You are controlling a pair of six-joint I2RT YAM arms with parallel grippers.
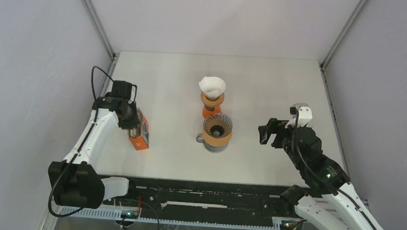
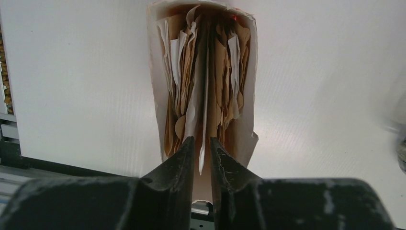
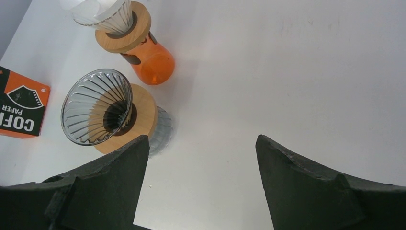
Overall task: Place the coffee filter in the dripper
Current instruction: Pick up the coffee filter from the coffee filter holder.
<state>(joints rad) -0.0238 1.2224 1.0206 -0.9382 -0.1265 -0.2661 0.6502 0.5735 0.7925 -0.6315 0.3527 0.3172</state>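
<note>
1. The left tool (image 2: pixel 201 140) sits at the open mouth of the filter box (image 2: pixel 155 76). Its fingers are nearly together with a narrow gap, and the pale edge of one coffee filter (image 2: pixel 204 129) stands in that gap. Whether it is actually clenched on the edge cannot be told.
2. The right tool (image 3: pixel 201 143) is spread wide, grasping nothing, and hovers over the surface (image 1: pixel 279 88).
3. The dripper (image 1: pixel 217 128) is empty. It stands well apart to the left tool's right, roughly between the two tools.
4. Step judged in hand: separating one filter from the pack.
5. Recommended: clench on the single edge only and draw it straight out of the mouth. Confirm that neighbouring sheets stay behind.
6. Risk: the box looks light and may drag along. The free right tool could steady it.
</note>
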